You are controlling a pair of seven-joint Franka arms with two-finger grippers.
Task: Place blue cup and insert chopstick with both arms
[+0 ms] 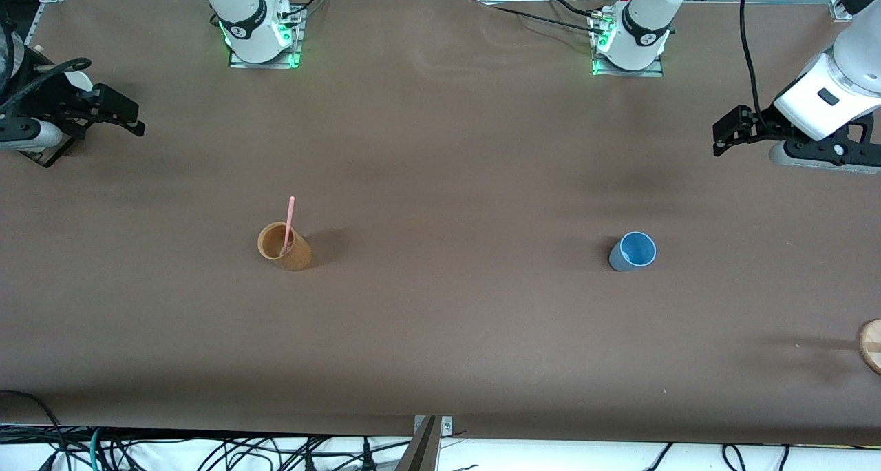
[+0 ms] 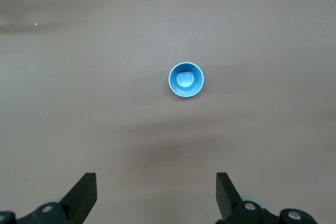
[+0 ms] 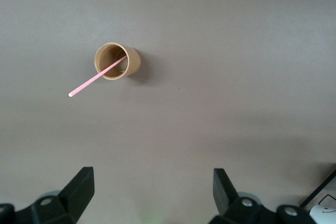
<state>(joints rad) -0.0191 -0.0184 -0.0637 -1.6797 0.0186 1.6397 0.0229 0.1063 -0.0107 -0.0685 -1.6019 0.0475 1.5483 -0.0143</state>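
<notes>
A round wooden disc [image 1: 871, 345] pokes in at the edge of the table [image 1: 440, 347] at the left arm's end, nearest the front camera of all the things here.

Farther from that camera, two cups stand upright on the brown table, well apart and about level with each other. The blue cup [image 1: 632, 251] sits toward the left arm's end; the left wrist view looks straight down into it [image 2: 186, 80] and shows it holding nothing but its own pale bottom. The tan cup [image 1: 283, 246] sits toward the right arm's end. The pink chopstick [image 1: 288, 224] stands in the tan cup, its lower end inside and its upper part leaning on the rim and sticking out well above it; the right wrist view shows the same, the stick [image 3: 97, 78] slanting out over the rim of the cup [image 3: 116, 61].

Farther still, both arms wait up in the air near the table's two ends. The left tool [image 1: 731, 131] hangs over bare table at the left arm's end, its fingers [image 2: 84, 195] spread wide apart with nothing between them. The right tool [image 1: 118, 111] hangs over bare table at the right arm's end, its fingers [image 3: 80, 188] likewise spread wide and holding nothing. Neither tool touches a cup or the chopstick.
</notes>
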